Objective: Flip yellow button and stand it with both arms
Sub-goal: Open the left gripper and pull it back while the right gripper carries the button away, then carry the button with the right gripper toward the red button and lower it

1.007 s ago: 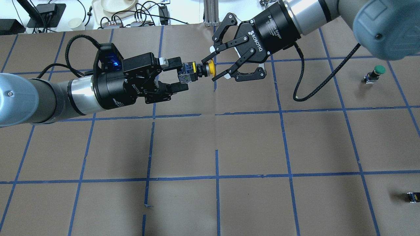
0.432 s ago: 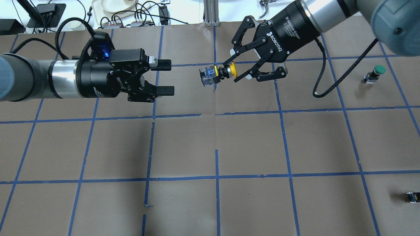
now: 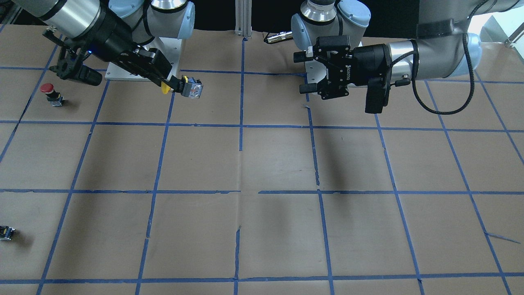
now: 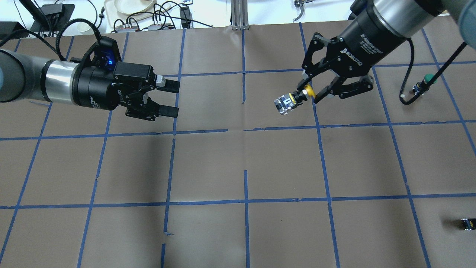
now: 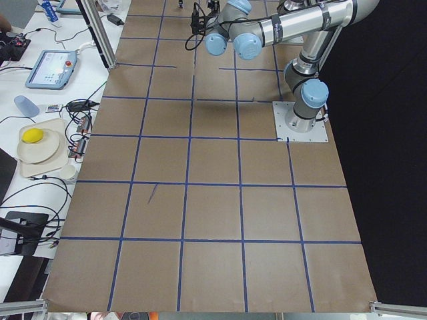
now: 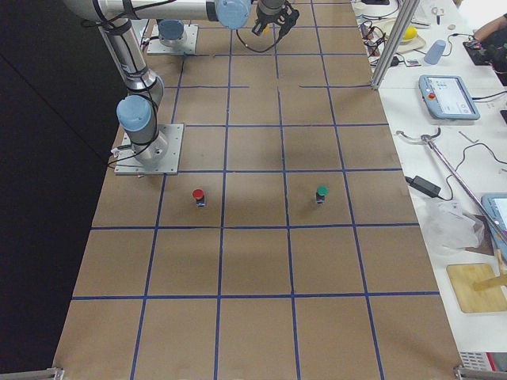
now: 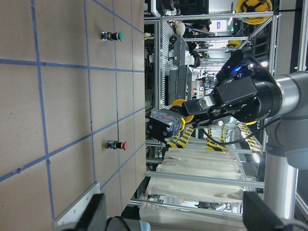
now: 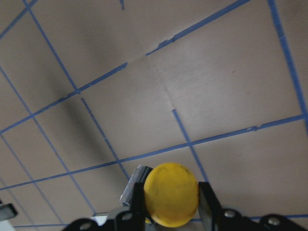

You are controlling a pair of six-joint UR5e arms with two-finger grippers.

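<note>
**Q:** Where's your yellow button (image 8: pixel 171 192) right now, and what does it look like up close?

**A:** Your closest look is the right wrist cam. The round, glossy yellow mushroom cap sits at the bottom of that view, pinched between the two fingers of your right gripper (image 4: pixel 309 92). From overhead the button lies sideways in the air. The cap is tucked into the fingertips, then comes a black collar, a thin yellow band and a chunky grey-and-black body with blue bits, poking out toward the left arm's side. It's held off the table (image 4: pixel 238 163), over the brown paper just right of the centre tape line.

**Q:** And your left gripper (image 4: pixel 174 98)?

**A:** Its fingers are spread wide with nothing between them. It's well apart from the button and pointed its way, with a blue light glowing on the wrist.

**Q:** Anything further out?

**A:** Yep. There's a green button (image 4: pixel 430 77) standing upright past the right arm and a red button (image 3: pixel 51 93) upright nearer that arm's base.
</note>
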